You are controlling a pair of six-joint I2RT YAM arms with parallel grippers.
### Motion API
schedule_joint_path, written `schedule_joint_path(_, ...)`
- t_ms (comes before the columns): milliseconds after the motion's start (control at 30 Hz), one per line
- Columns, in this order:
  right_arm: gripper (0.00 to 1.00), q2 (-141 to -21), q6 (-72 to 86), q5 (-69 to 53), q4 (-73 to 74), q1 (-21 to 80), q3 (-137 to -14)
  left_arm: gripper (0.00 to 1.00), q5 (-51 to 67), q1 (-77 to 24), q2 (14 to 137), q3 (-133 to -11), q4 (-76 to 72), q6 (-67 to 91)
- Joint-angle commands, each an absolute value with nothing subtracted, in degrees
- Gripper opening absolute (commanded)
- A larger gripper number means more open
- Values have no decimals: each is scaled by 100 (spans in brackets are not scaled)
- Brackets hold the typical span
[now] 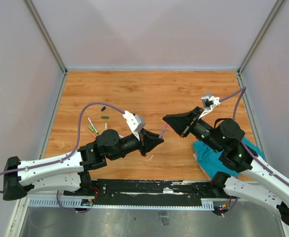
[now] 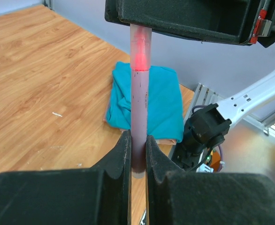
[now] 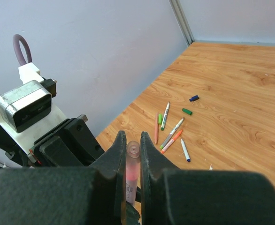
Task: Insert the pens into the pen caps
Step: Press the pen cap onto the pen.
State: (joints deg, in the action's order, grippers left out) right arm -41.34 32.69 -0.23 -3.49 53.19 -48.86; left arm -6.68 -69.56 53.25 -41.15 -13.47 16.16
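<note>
**Two-handed hold, mid-air**

The left gripper (image 2: pixel 137 145) is clamped on the slim pale-pink marker pen (image 2: pixel 140 108) near its rear end; the right gripper (image 3: pixel 133 143) is pinched on the translucent pink plastic cap (image 3: pixel 133 161), which sits over the pen's tip; both are raised above the wooden table (image 1: pixel 149 94); other thin pens (image 3: pixel 170 131) lie loose near its left edge.

Pink pen (image 2: pixel 139 108): pale mauve barrel, off the table (image 1: pixel 134 89), tail end clamped in the left gripper (image 2: pixel 137 138). Its red-pink tip shows inside the translucent pink cap (image 2: pixel 140 42), which is clamped in the right gripper (image 3: pixel 132 140). Loose pens (image 3: pixel 171 133): about five, slim, lying flat in a loose fan on the left side of the table, ends orange, green and dark blue, some touching; dark blue cap (image 3: pixel 194 98) and green cap (image 3: pixel 187 111) lie flat, apart from each other, just beyond the fan.
</note>
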Motion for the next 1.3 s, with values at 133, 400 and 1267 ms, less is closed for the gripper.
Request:
schedule_joint_path(133, 1, -4108, 3379, -855, 45, 5325, -4226, 1, -543, -6990, 5125, -4702, -2536, 1394)
schedule_joint_path(400, 0, -4002, 3301, -550, 303, 5945, -3709, 0, -538, -6988, 5202, -4829, -2881, 1406)
schedule_joint_path(1267, 0, -4549, 3918, 2065, 1070, 8459, -2545, 0, -708, -7026, 5203, -4879, -3548, 1433)
